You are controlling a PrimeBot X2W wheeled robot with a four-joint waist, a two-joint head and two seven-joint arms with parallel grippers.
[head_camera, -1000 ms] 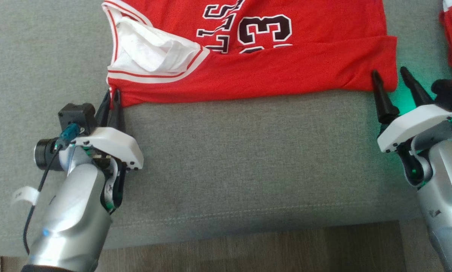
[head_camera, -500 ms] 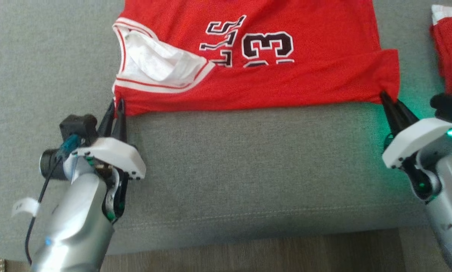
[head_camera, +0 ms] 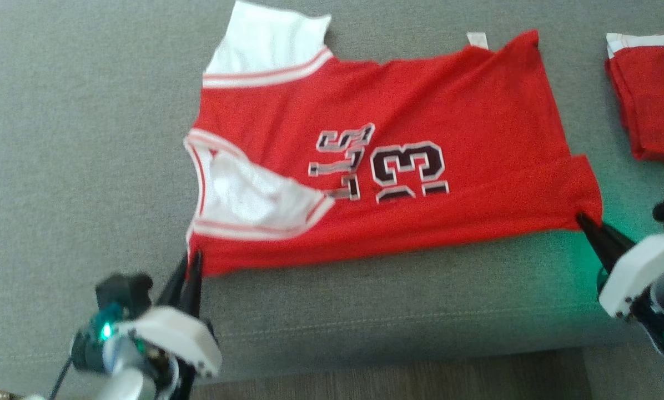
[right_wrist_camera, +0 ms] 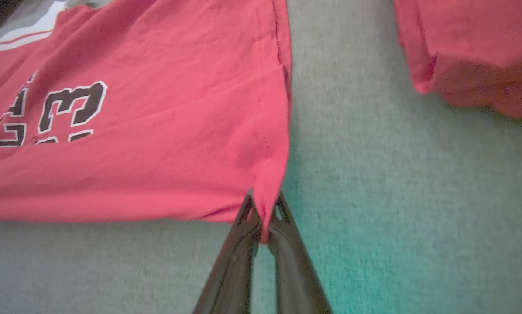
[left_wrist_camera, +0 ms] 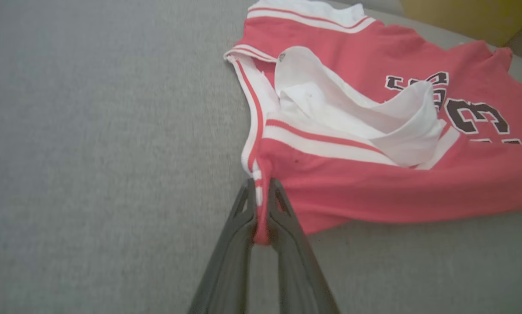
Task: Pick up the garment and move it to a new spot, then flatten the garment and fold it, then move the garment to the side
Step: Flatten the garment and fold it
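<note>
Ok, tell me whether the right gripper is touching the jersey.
Touching. The right wrist view shows the right gripper shut on a corner of the jersey, with red cloth pinched inside it.

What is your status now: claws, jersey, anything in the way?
Left claw shut on jersey, near armhole corner. Right claw shut on near hem corner. Jersey spread on grey cushion. Second red garment apart, at right.

COUNT | red jersey: 1 | folded red garment: 1 | end effectors: 2, namely left end effector and right end effector | grey surface: 1
</note>
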